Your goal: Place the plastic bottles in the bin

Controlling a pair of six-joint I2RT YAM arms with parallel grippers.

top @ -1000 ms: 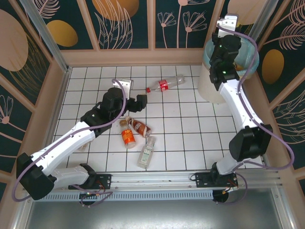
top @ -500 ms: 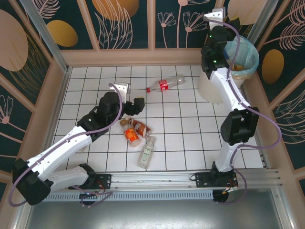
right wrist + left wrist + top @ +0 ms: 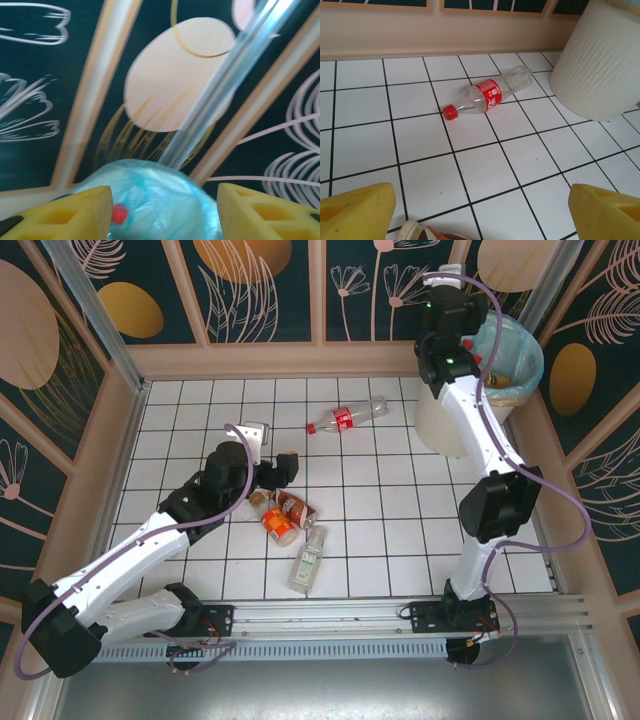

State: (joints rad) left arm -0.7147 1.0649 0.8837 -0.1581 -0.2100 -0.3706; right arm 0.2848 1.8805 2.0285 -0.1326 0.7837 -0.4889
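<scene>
Several plastic bottles lie on the white tiled floor. A clear one with a red label (image 3: 347, 418) (image 3: 490, 95) lies near the back. An orange one (image 3: 275, 526), a brown one with a red label (image 3: 293, 506) and a clear one with a green label (image 3: 308, 558) lie clustered in the middle. My left gripper (image 3: 281, 471) (image 3: 480, 212) is open high above this cluster, with a pale cap (image 3: 411, 229) at its near edge. The cream bin (image 3: 452, 418) (image 3: 600, 60) with its teal liner (image 3: 160, 200) stands at the back right. My right gripper (image 3: 468, 338) (image 3: 165, 212) is open and empty at the bin's rim.
Wooden-framed patterned walls (image 3: 300, 350) enclose the tiled floor on three sides. A metal post (image 3: 220, 95) rises behind the bin. Something orange (image 3: 500, 378) and a red cap (image 3: 119, 214) lie inside the liner. Bare tiles spread at the left and front right.
The right wrist has swung left from over the bin to its back-left rim. The left gripper has dropped slightly toward the bottle cluster, and the orange bottle has shifted a little.
</scene>
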